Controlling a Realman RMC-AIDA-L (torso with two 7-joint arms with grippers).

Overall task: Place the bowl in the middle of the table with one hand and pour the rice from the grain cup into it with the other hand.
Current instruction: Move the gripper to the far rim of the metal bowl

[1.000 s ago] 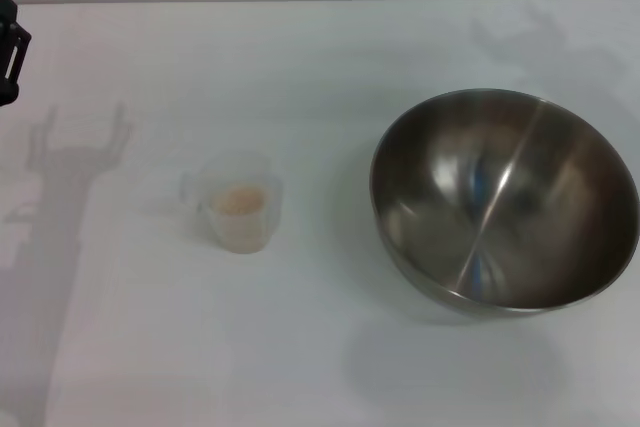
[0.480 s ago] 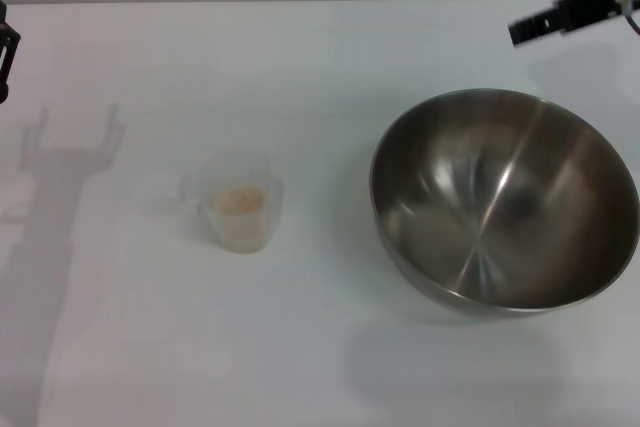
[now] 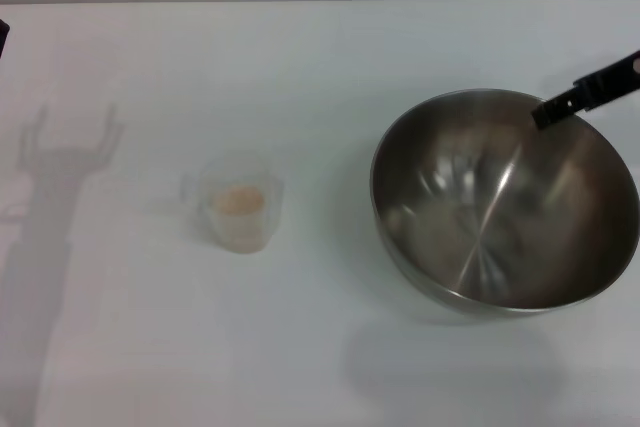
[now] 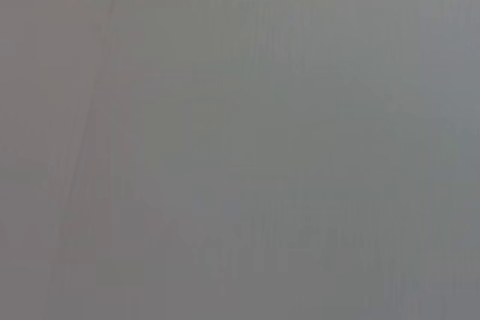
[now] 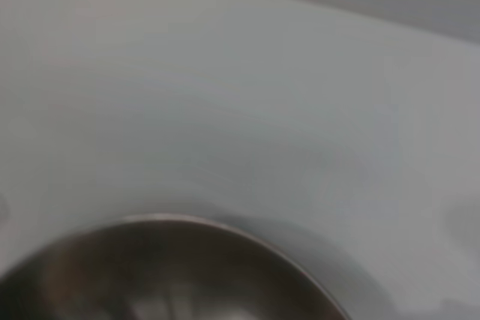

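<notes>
Hovering over the bowl's (image 3: 505,202) far rim, our right tool (image 3: 585,92) shows one black finger; we cannot tell its opening. The grain cup (image 3: 238,209) stands apart on the counter (image 3: 320,57).

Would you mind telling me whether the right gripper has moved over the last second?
Yes. The right gripper has come in and dropped toward the bowl, now over its far rim.

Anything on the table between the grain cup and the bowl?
Nothing: the head view shows bare table between the grain cup and the bowl.
</notes>
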